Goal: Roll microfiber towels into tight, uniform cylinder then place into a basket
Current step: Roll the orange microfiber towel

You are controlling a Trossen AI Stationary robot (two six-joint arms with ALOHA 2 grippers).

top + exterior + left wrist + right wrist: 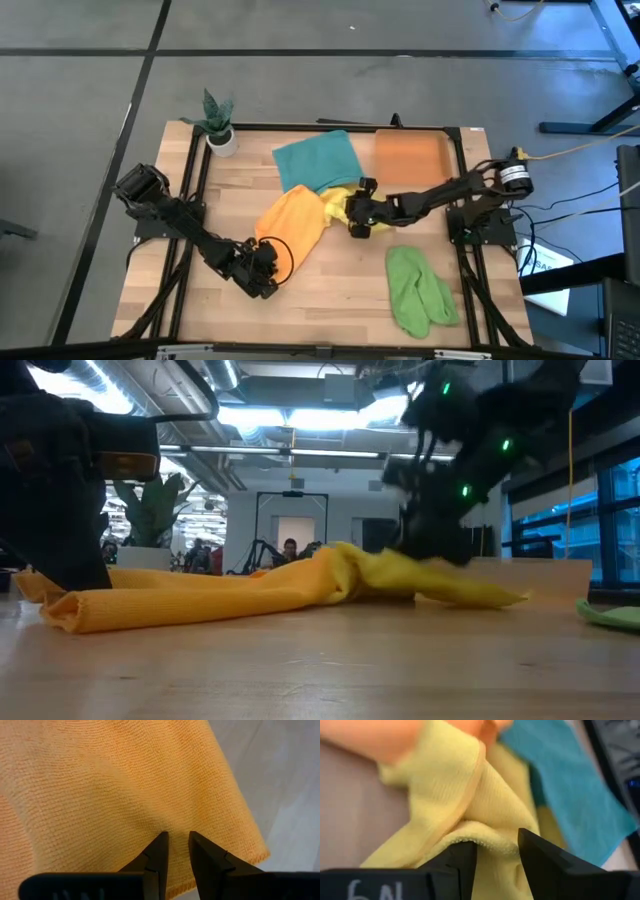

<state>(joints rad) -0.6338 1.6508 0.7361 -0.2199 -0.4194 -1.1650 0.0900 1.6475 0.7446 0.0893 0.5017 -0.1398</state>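
Two dark six-joint arms, seen from above. The left arm reaches from its base at the surface's left edge diagonally toward the near edge, links lying low; its hand [265, 268] sits near the middle of the near half, its two dark fingers [157, 851] close together with a narrow gap, resting near the hem of the orange microfiber towel [110, 785]. The right arm extends from its base at the right edge toward the centre, forearm nearly level, wrist bent downward; its hand [358, 222] is at mid-surface, fingers [542, 855] set on a raised fold of the yellow microfiber towel [470, 795].
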